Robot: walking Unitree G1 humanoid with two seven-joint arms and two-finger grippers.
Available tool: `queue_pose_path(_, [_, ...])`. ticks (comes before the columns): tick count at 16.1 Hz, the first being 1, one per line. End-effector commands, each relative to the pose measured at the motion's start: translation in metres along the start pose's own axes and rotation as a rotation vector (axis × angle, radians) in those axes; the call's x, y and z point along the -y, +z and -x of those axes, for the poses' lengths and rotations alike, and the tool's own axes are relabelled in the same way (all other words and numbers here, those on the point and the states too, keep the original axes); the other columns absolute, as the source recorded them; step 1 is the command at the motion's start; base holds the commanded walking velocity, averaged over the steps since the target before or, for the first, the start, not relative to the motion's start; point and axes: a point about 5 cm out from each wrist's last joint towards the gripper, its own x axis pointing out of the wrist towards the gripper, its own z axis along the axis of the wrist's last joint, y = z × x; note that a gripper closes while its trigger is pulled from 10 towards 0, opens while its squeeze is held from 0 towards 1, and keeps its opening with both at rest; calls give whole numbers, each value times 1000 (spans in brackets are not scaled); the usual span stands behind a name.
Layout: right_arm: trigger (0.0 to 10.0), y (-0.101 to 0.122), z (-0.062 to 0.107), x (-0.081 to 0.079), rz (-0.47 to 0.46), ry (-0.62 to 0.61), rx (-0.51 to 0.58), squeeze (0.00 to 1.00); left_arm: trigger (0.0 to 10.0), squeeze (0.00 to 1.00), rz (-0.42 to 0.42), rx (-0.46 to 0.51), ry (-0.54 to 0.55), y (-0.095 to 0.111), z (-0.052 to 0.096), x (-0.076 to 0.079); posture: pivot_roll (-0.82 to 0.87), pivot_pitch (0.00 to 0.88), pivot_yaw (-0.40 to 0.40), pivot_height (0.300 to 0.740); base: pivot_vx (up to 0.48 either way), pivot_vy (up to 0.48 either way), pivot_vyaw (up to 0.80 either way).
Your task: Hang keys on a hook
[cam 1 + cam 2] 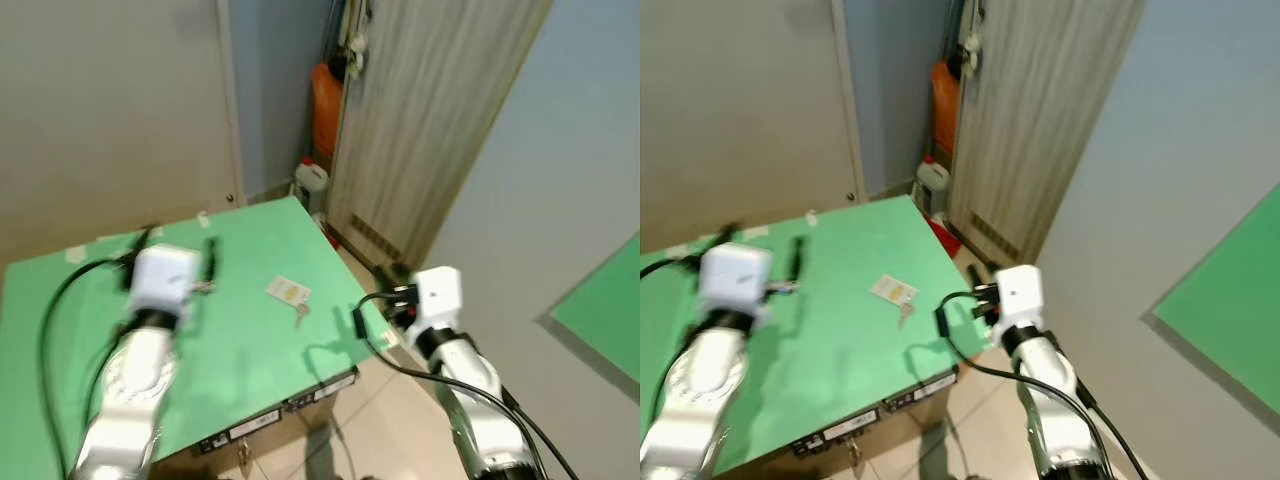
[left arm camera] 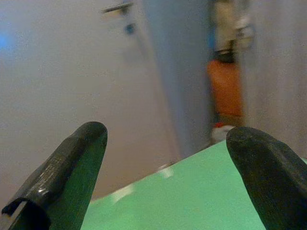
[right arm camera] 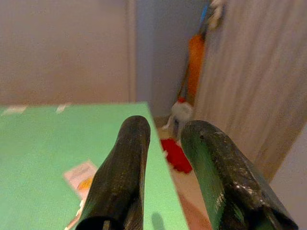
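A small key (image 1: 300,314) with a white tag card (image 1: 288,291) lies on the green tabletop (image 1: 250,350), toward its right side. My left gripper (image 1: 176,250) hovers over the table to the left of the key, open, with nothing between its fingers (image 2: 81,158). My right gripper (image 1: 386,272) is off the table's right corner, to the right of the key, its fingers (image 3: 124,167) close together and holding nothing. In the right wrist view the tag card (image 3: 81,175) lies ahead and below. Several items hang near the top of the door edge (image 1: 355,45); no hook can be made out there.
Beyond the table are a beige door, a blue wall strip and a ribbed wooden door (image 1: 420,130). In the corner stand an orange container (image 1: 325,100) and a white bottle (image 1: 312,178). A red thing (image 3: 175,153) lies on the floor. The table's front edge (image 1: 300,400) carries labels.
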Motion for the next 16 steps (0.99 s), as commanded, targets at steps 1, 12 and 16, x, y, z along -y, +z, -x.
queue_pose_path(1, [10000,4,4,8,-32,-66,36,0,10000,0,24,36,-23,7,3,3,50,0,-33,732,0,0,0])
queue_pose_path(12, [10000,-16,12,0,-17,-83,-64,0,10000,0,158,-66,-121,-11,-11,25,27,22,5,732,67,-234,-113])
queue_pose_path(16, [10000,-19,13,-2,-14,-50,-86,0,10000,0,161,-103,-72,-15,-12,19,35,32,-8,732,145,-188,0])
